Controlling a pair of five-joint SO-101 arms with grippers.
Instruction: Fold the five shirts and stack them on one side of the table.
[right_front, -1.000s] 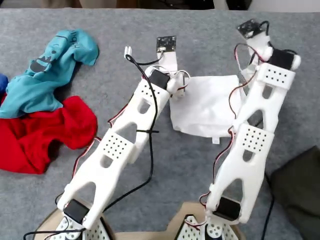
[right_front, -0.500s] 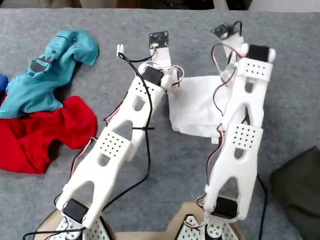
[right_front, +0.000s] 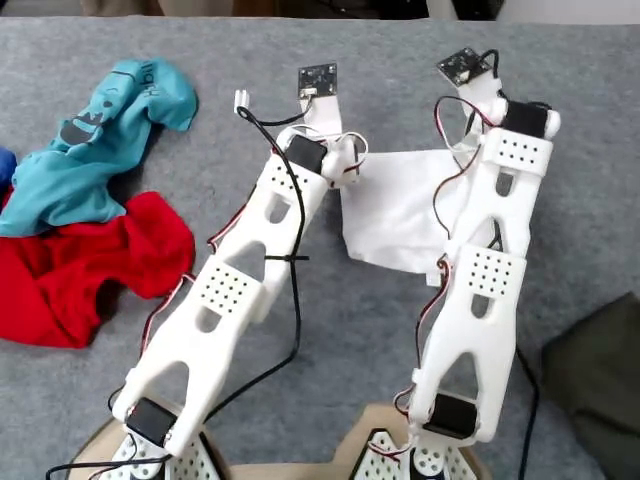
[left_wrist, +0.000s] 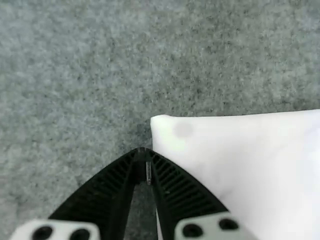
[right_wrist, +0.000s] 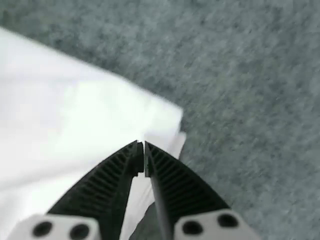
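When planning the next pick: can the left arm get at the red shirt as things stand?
Probably yes. The red shirt lies heaped beside the left arm; only the teal shirt overlaps its far edge. The left gripper, shut at a corner of the white shirt, must open first.

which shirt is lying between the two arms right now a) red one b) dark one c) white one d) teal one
c, the white shirt is the one spread there; the red shirt and teal shirt are heaped well off to one side.
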